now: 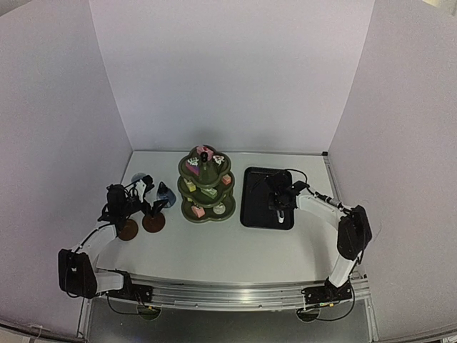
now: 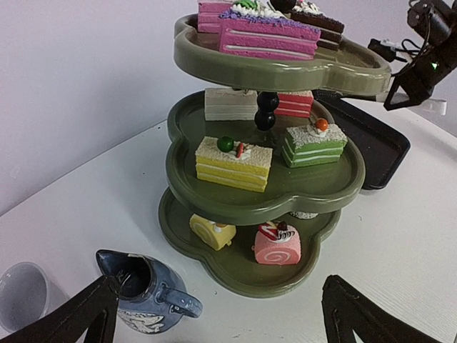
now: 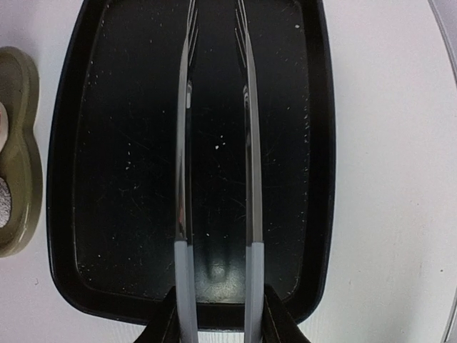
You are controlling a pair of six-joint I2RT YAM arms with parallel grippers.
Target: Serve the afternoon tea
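The olive-green three-tier stand [image 1: 206, 184] [image 2: 235, 275] holds small cakes, among them a pink roll [image 2: 278, 244] on the bottom tier and a yellow slice [image 2: 232, 163] on the middle tier. A small blue jug [image 2: 146, 293] [image 1: 166, 194] stands left of the stand, with the pale cup [image 2: 21, 296] [image 1: 139, 179] beyond it. Two brown coasters [image 1: 128, 229] [image 1: 153, 222] lie nearer the arm bases. My left gripper [image 2: 218, 336] [image 1: 151, 200] is open by the jug and holds nothing. My right gripper [image 3: 214, 321] [image 1: 280, 204] is shut on the metal tongs [image 3: 246, 143], which point out over the tray.
A black rectangular tray [image 3: 107, 179] [image 1: 257, 207] lies right of the stand, nothing on it but crumbs. The stand's rim [image 3: 18, 143] shows at the left edge of the right wrist view. White walls close in the table on three sides.
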